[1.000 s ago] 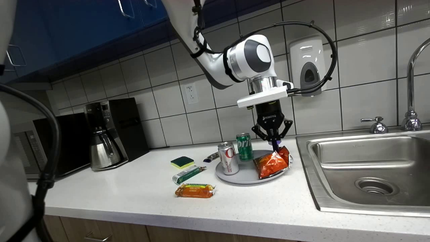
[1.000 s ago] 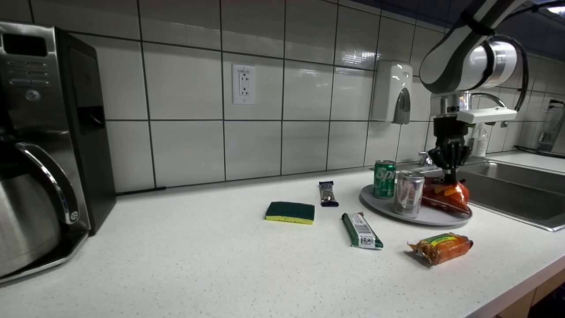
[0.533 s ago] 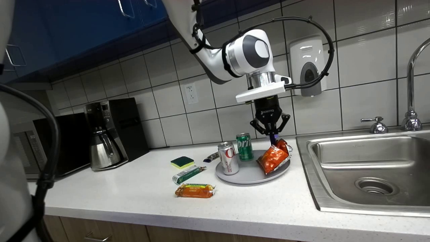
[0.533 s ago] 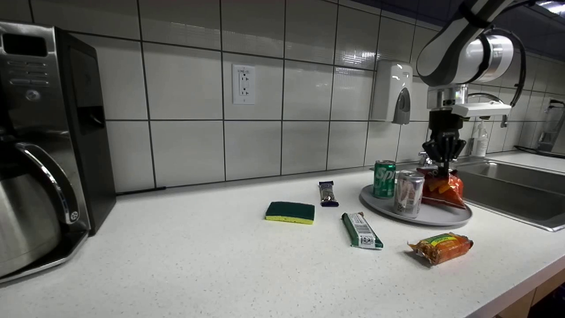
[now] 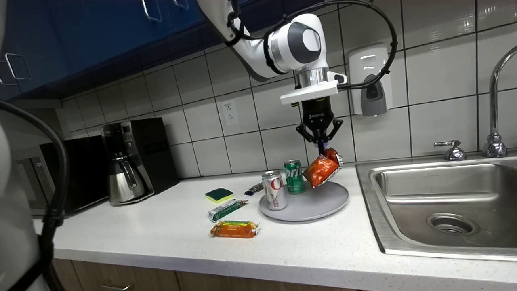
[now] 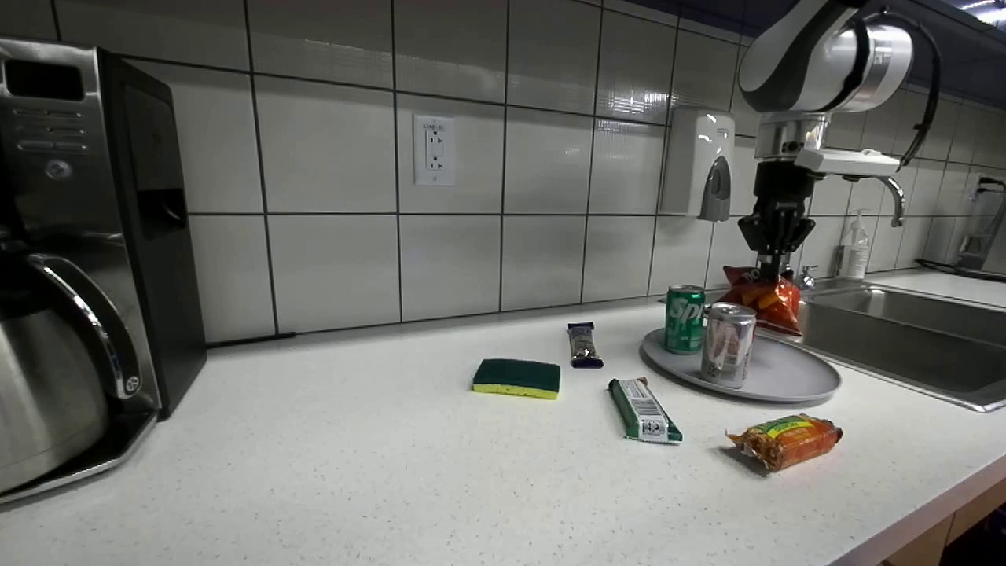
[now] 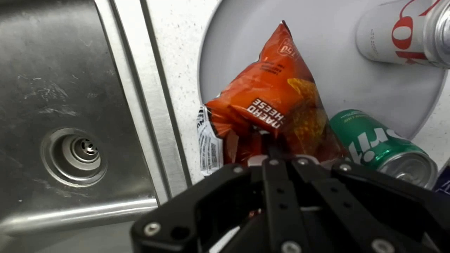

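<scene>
My gripper (image 5: 322, 149) is shut on a shiny orange-red chip bag (image 5: 322, 169), pinching its upper part. The bag hangs tilted above the round grey plate (image 5: 319, 205), clear of its surface. In the wrist view the bag (image 7: 270, 88) fills the middle, with lettering showing, and the fingertips are mostly hidden in its folds. A green Sprite can (image 7: 376, 140) stands upright on the plate close beside the bag; whether they touch I cannot tell. A silver cola can (image 5: 274, 192) also stands upright there. In an exterior view this can (image 6: 728, 346) partly covers the bag's near side.
On the counter lie a green-yellow sponge (image 6: 516, 379), a green-wrapped bar (image 6: 644, 410), an orange snack packet (image 6: 788, 442) and a small dark bar (image 6: 584, 344). A steel sink (image 5: 444, 202) adjoins the plate; a soap dispenser (image 5: 368, 81) hangs behind. A coffee maker (image 5: 129, 161) stands farther off.
The arm has risen and shifted slightly left in both exterior views, carrying the bag up off the plate. Its grip stayed shut. Cans and counter items have not moved.
</scene>
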